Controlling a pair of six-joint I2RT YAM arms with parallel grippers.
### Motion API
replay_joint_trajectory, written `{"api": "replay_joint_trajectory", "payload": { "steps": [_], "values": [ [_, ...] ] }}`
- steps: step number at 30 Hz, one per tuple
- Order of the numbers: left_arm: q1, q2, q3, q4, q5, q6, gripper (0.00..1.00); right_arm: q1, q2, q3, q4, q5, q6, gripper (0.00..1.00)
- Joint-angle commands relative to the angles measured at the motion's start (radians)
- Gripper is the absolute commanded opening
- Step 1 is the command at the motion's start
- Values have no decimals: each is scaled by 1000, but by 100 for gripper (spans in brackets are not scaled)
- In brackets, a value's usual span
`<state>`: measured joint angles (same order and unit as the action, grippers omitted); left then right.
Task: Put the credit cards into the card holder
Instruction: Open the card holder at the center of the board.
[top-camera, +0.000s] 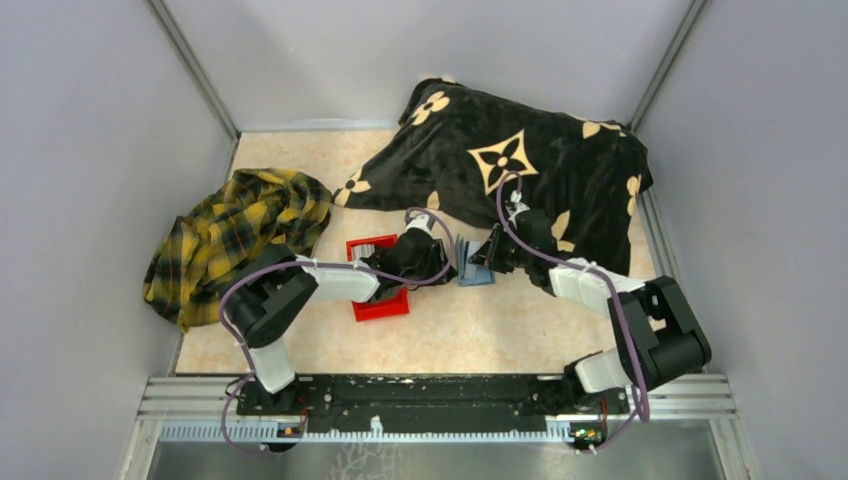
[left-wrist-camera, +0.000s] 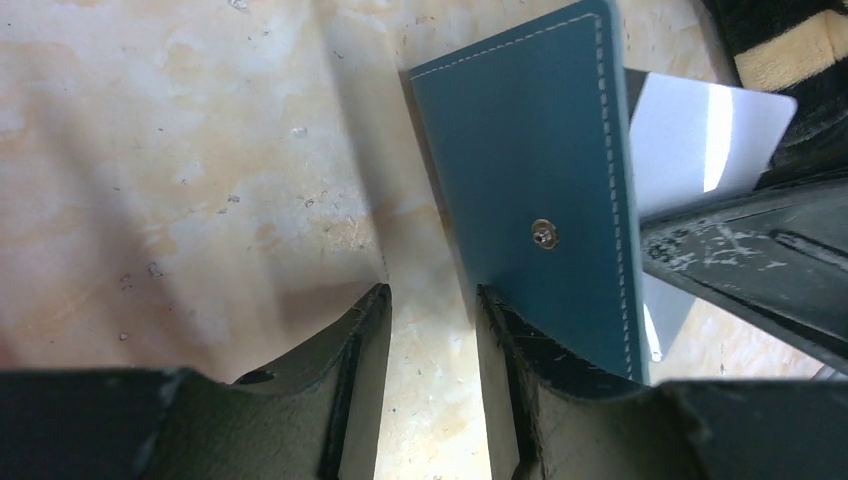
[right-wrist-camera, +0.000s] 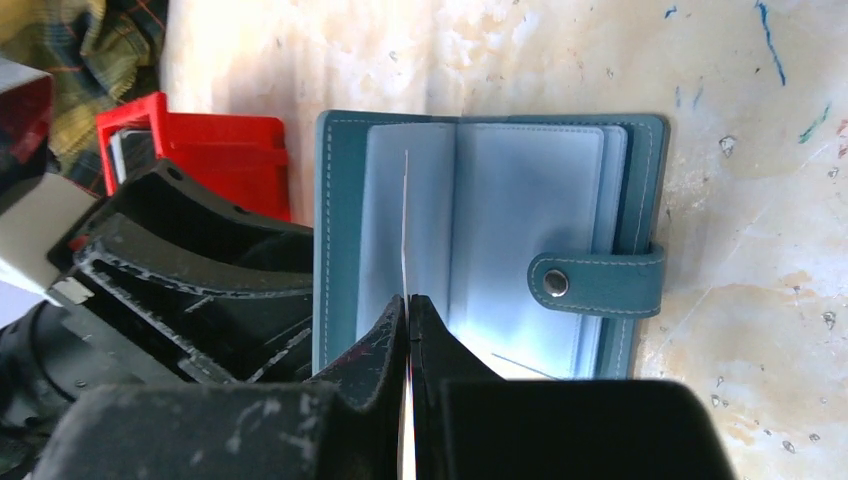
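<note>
The teal card holder (right-wrist-camera: 500, 200) lies open on the table, pale blue sleeves up and its snap strap (right-wrist-camera: 600, 285) to the right. My right gripper (right-wrist-camera: 410, 300) is shut on a thin credit card (right-wrist-camera: 405, 220), seen edge-on and standing over the holder's left sleeves. In the left wrist view the holder's teal outer cover (left-wrist-camera: 530, 180) stands beside my open left gripper (left-wrist-camera: 432, 295), against its right finger. Only bare table shows between those fingers. The silvery credit card (left-wrist-camera: 700, 140) shows behind the cover. From above, both grippers meet at the card holder (top-camera: 476, 276).
A red bin (top-camera: 378, 285) sits just left of the holder, under the left arm. A yellow plaid cloth (top-camera: 235, 240) lies at the left, and a black blanket with tan flowers (top-camera: 520, 170) covers the back right. Grey walls close in both sides.
</note>
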<state>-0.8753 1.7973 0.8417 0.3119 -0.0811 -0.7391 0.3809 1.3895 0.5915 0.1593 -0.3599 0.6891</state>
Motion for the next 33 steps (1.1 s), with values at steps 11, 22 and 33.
{"api": "replay_joint_trajectory", "payload": {
  "steps": [11,22,33],
  "values": [
    [-32,-78,-24,-387,-79,13,48,138,50,130,-70,169,-128,0],
    [-52,-187,25,-534,-180,14,50,203,64,199,-142,249,-165,0],
    [-59,-315,76,-585,-235,21,51,299,94,278,-203,341,-182,0]
  ]
}}
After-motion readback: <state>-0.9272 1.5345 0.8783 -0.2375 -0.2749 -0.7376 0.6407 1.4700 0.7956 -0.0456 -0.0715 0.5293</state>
